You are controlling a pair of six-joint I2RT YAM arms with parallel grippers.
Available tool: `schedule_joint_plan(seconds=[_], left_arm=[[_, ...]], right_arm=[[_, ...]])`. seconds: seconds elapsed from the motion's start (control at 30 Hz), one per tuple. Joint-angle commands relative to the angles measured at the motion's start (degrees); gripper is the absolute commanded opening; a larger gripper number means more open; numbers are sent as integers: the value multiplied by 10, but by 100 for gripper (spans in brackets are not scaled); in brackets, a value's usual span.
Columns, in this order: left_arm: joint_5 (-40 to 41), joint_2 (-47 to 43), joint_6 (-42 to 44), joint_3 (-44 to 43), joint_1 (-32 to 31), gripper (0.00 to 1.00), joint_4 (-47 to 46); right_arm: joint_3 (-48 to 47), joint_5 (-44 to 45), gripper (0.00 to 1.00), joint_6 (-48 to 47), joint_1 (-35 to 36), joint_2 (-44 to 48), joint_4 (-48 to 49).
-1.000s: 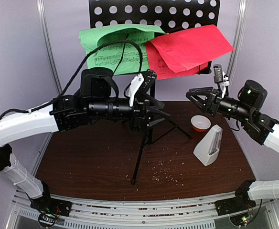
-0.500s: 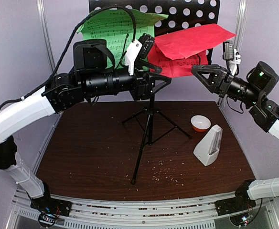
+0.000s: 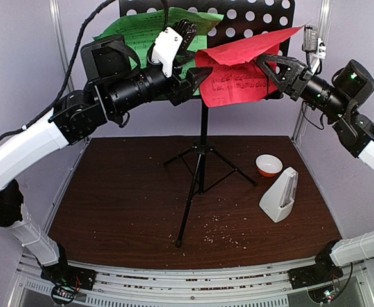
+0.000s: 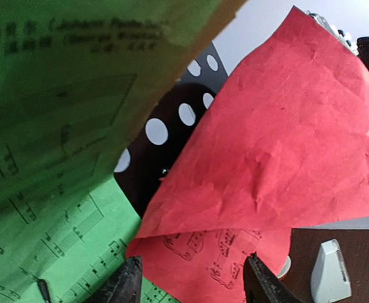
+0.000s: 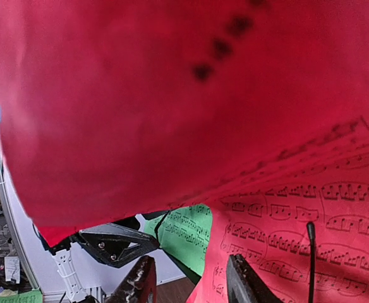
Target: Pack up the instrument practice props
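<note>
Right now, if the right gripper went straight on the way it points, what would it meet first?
Probably the red music sheet: it lies just beyond the open jaws of the right gripper; gap unclear.

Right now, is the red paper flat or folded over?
Folded over: the red sheet has its top half drooping forward over its printed music.

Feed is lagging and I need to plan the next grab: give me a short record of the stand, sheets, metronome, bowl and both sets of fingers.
stand: upright on its tripod, mid-table
green sheet: on the stand, left side
red sheet: on the stand, right side, top flopped forward
metronome: upright on the table, right side
bowl: on the table, just behind the metronome
left fingers: open, where green meets red, holding nothing
right fingers: open, at the red sheet's right side, holding nothing
</note>
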State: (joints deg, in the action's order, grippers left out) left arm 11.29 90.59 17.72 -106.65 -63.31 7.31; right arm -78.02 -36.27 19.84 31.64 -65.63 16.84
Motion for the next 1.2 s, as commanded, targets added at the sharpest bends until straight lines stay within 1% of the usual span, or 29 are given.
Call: schedule_joint_plan(seconds=[0.0,0.17,0.37,0.47,0.57,0.8,0.87,1.03,1.17], left_arm=[[49,7,94,-9,3,57,-76],[51,17,128,-16,3,58,-99],[49,60,168,-72,3,58,-79],[47,76,183,-86,3,58,-79],[45,84,194,-91,3,55,-85],[39,94,200,-103,2,38,-93],[37,95,197,-107,3,30,-95],[25,97,190,-117,3,16,-93],[25,105,187,-130,3,2,-83]], right_arm=[[-37,17,40,-21,3,-8,8],[-50,33,40,-39,4,-14,-12],[-50,68,40,-70,6,-17,-44],[-49,95,40,-90,8,-16,-65],[-50,121,40,-111,10,-15,-83],[-50,154,42,-139,14,-22,-104],[-50,163,43,-143,16,-24,-106],[-50,174,46,-151,19,-26,-103],[-54,175,46,-151,21,-30,-101]])
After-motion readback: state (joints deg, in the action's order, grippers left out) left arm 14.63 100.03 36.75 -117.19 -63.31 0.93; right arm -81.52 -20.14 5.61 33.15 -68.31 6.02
